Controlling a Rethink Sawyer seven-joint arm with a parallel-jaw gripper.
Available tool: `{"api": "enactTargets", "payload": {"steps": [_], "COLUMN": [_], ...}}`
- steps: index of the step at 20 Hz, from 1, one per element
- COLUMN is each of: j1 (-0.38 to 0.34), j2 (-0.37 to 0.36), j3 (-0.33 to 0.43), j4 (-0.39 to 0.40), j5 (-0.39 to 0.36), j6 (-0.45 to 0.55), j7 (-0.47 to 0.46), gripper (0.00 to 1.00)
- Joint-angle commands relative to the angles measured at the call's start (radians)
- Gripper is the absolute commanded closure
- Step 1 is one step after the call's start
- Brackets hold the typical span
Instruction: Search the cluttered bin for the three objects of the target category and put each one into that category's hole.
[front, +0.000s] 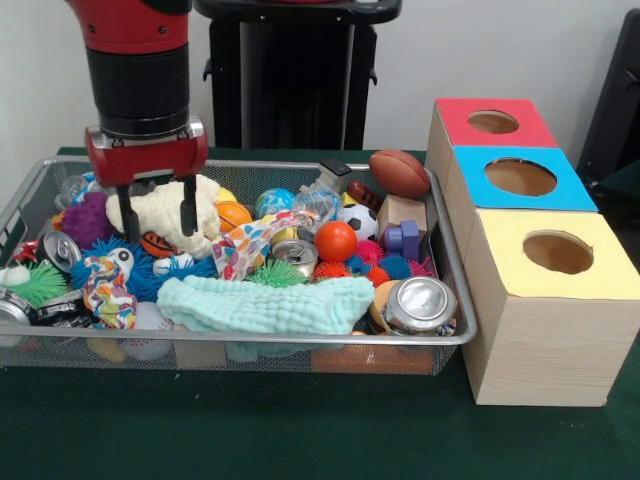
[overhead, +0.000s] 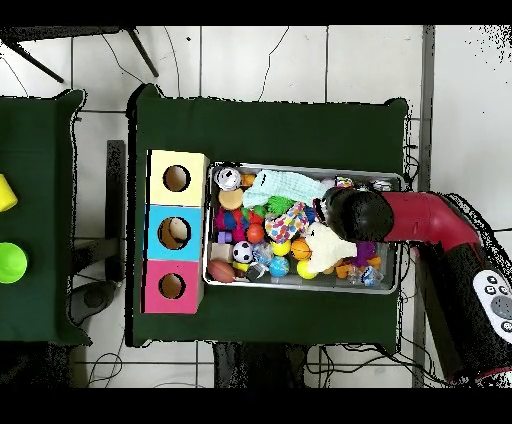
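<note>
The silver wire-mesh bin (front: 250, 166) is full of toys; it also shows in the overhead view (overhead: 300, 287). My gripper (front: 156, 222) hangs over the bin's left part, open, with its fingers (front: 187, 215) in front of a cream fluffy toy (front: 205, 205). A small tiger-striped orange and black toy (front: 158, 243) lies just below the fingertips, partly covered. The bear-like toy and the third one are not clearly visible. The red-ringed hole (front: 493, 122) is in the farthest box on the right, and shows in the overhead view (overhead: 171, 286).
The blue-ringed hole (front: 520, 177) and the yellow-ringed hole (front: 557, 252) are nearer. The bin also holds an orange toy basketball (front: 232, 215), a brown football (front: 399, 173), a red ball (front: 335, 241), a mint cloth (front: 265, 303), cans (front: 420, 304) and spiky blue balls (front: 150, 275).
</note>
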Motion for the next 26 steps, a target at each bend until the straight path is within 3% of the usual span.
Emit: {"api": "enactTargets", "payload": {"steps": [1, 9, 16, 20, 26], "j1": [-0.036, -0.063, -0.053, -0.052, -0.017], "j2": [0.070, 0.101, 0.056, -0.008, -0.052], "j3": [0.069, 0.059, 0.029, 0.035, 0.019], "j4": [-0.073, -0.096, -0.008, 0.072, 0.141], "j5": [-0.094, -0.137, -0.196, -0.209, -0.206], "j6": [0.102, 0.074, -0.009, -0.004, -0.005], "j7": [-0.361, -0.391, -0.296, -0.304, -0.197], "gripper": [0.00, 0.00, 0.00, 0.00, 0.00]}}
